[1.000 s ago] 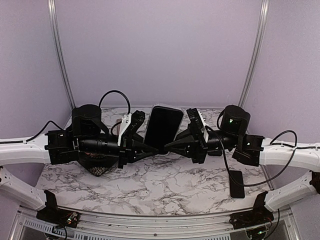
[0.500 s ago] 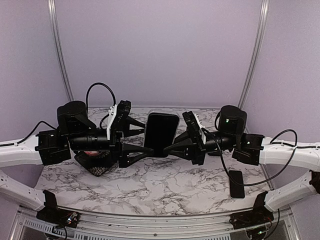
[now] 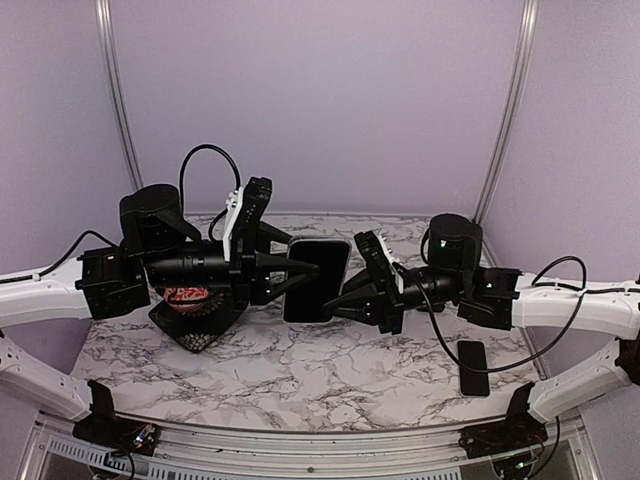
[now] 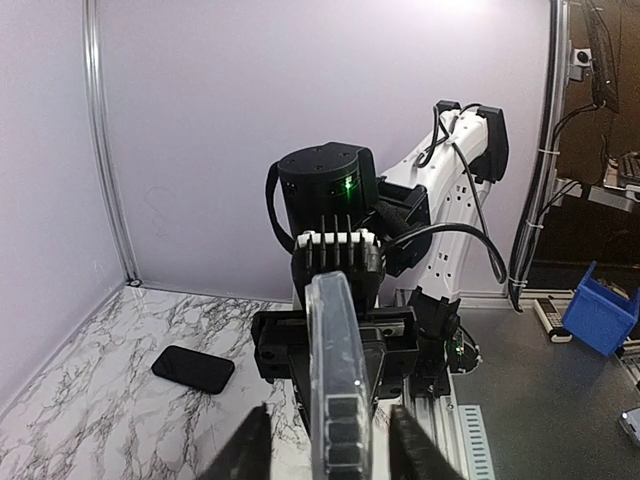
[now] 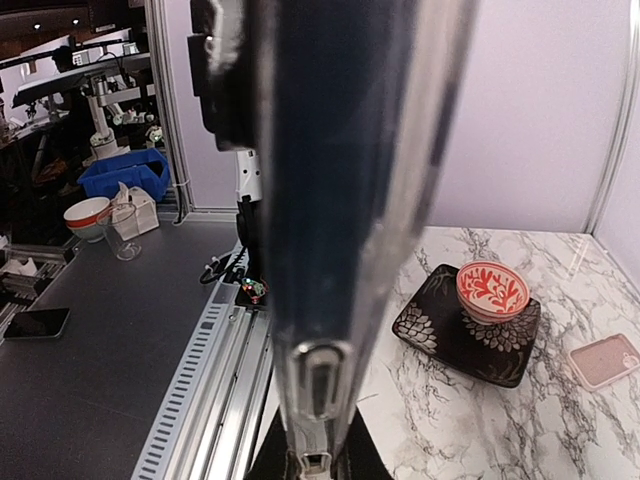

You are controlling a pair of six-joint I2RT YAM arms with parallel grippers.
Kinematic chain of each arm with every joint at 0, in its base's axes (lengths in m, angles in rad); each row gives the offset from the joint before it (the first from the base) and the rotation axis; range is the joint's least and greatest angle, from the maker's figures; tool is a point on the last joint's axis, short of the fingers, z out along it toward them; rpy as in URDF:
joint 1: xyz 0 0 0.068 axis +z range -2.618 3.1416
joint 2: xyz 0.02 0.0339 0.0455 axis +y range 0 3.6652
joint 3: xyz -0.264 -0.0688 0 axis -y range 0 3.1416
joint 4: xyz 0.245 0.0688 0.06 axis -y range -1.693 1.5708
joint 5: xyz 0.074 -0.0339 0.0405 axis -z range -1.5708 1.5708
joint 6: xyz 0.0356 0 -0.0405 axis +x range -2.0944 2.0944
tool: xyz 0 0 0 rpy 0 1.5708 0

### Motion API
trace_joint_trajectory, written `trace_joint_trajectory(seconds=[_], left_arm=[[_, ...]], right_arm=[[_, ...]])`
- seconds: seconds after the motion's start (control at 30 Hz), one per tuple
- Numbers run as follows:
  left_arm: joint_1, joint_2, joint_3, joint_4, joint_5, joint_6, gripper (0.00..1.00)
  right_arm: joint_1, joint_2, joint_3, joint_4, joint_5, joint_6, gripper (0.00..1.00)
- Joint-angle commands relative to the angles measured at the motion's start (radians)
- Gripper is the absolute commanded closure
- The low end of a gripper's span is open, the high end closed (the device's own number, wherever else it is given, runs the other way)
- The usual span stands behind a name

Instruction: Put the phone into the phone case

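A dark phone (image 3: 316, 278) sits inside a clear phone case (image 4: 336, 380) and is held upright above the table between the two arms. My right gripper (image 3: 339, 298) is shut on its lower right edge; in the right wrist view the case's edge (image 5: 330, 300) fills the middle, with the gripper (image 5: 335, 466) clamped at the bottom. My left gripper (image 3: 294, 271) straddles the case's left edge. In the left wrist view that gripper (image 4: 330, 455) has a finger on each side of the case edge, with a gap showing on both sides.
A black slab-shaped phone (image 3: 472, 367) lies flat on the marble table at the right, also seen as a black phone (image 4: 193, 369) from the left wrist. A red patterned bowl (image 5: 492, 292) stands on a black plate (image 5: 440, 335) under the left arm. A pink flat case (image 5: 603, 360) lies nearby.
The left gripper let go of the case, opened wide, then narrowed again around its left edge, higher than before. The right gripper has carried the phone lower.
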Motion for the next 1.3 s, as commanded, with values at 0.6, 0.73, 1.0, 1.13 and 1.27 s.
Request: trace_joint_trajectory(seconds=[0.6, 0.73, 1.0, 1.13, 1.27], left_arm=[[-0.010, 0.002, 0.026, 0.038, -0.009, 0.011, 1.00], [-0.018, 0.012, 0.042, 0.038, 0.009, 0.020, 1.00], [-0.032, 0.029, 0.060, 0.038, 0.018, 0.052, 1.00], [-0.035, 0.041, 0.073, 0.038, 0.025, 0.058, 1.00], [-0.038, 0.037, 0.074, 0.038, 0.025, 0.061, 1.00]], right_arm=[[0.012, -0.046, 0.090, -0.075, 0.057, -0.045, 0.50], [0.012, -0.079, 0.109, -0.106, 0.090, -0.061, 0.28], [0.012, -0.130, 0.142, -0.052, 0.111, -0.020, 0.08], [0.027, -0.095, 0.177, -0.039, 0.070, 0.002, 0.25], [0.032, -0.070, 0.202, -0.081, 0.066, -0.017, 0.49]])
